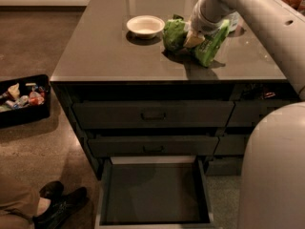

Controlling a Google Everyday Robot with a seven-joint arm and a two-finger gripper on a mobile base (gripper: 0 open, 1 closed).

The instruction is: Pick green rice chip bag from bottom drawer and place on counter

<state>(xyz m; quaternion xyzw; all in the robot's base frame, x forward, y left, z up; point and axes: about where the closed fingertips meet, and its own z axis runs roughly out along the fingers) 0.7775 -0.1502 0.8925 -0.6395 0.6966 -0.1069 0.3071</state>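
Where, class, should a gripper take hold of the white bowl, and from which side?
Pinch the bowl by its left rim, from above: it sits upright and open on the counter, and the gripper, low over the counter, crowds its right.

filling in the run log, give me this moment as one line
gripper: low over counter, against bag | bag: on counter, near bowl | drawer: open, bag not inside

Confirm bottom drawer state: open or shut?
Open: the bottom drawer juts out, floor showing bare. The hand is up over the counter.
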